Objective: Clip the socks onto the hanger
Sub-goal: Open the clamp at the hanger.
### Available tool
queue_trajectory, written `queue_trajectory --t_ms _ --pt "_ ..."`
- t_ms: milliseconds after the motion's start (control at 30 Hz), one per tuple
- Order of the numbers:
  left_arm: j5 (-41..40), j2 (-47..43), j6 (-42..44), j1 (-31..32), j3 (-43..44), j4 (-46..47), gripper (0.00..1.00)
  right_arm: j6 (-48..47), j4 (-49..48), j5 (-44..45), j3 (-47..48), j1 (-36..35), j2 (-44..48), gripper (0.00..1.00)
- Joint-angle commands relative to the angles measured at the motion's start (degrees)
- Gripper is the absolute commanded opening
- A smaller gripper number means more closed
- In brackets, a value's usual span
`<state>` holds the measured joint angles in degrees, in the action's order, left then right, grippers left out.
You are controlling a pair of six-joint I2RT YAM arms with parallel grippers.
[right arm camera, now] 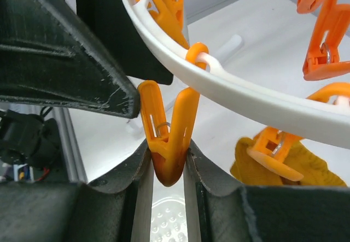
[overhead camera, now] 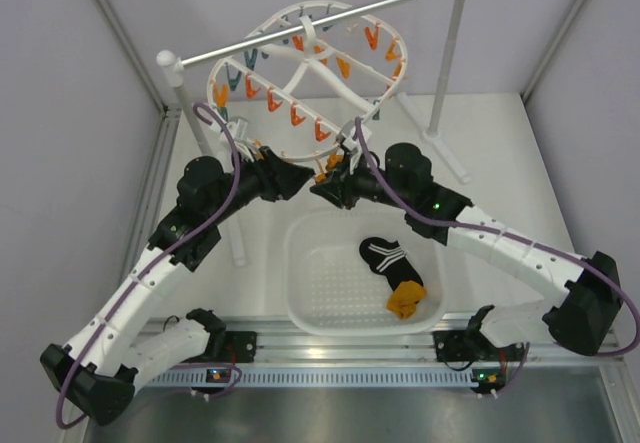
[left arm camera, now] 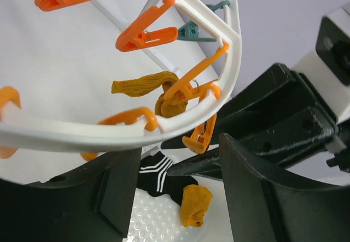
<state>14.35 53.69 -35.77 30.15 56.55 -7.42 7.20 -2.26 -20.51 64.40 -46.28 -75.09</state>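
**A:** What takes up the most room?

**B:** The white table (overhead camera: 500,133), with a silver rod (overhead camera: 330,23) on posts across the back. The hanger (left arm camera: 54,131) hangs from that rod by its hook, with orange and teal clothespins dangling round the rim.

**A:** And below it?

**B:** A white perforated basket (overhead camera: 300,298) sits at the near edge, between the two arm bases. Both arms reach over it and meet at the hanger's near rim.

**A:** How does the left gripper stand?

**B:** The left gripper (left arm camera: 179,145) hovers just under the rim, fingers spread wide, with nothing pinched between them.

**A:** And the right?

**B:** The right gripper (right arm camera: 168,154) is pressed together on the bottom end of an orange clothespin (right arm camera: 183,119) hanging from the rim.

**A:** Where are the socks?

**B:** One mustard sock (left arm camera: 143,84) hangs at the neighbouring clip on that rim, just beside the pinched one. The black striped sock (overhead camera: 383,255) and the second mustard sock (overhead camera: 406,299) lie in the basket — side by side, touching.
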Motion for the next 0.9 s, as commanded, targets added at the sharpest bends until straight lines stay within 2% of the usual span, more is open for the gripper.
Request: queue_trajectory --t_ms 0,200,433,867 --pt "-1.96 -1.49 -2.99 -0.09 2.33 1.09 0.64 -9.55 -5.55 14.24 -1.73 -5.38 3.02 0.00" --pt "-0.55 -0.96 -4.75 -0.09 1.19 4.16 0.65 -11.95 -7.59 28.31 -3.23 -11.02 2.41 0.00" --pt "-1.60 -0.69 -4.57 -0.09 0.22 6.28 0.66 -9.14 -7.49 32.46 -3.58 -12.25 1.18 0.00" --pt "-3.89 1.68 -7.21 0.26 0.93 6.10 0.68 -13.53 -9.86 43.80 -2.35 -16.82 -1.64 0.00"
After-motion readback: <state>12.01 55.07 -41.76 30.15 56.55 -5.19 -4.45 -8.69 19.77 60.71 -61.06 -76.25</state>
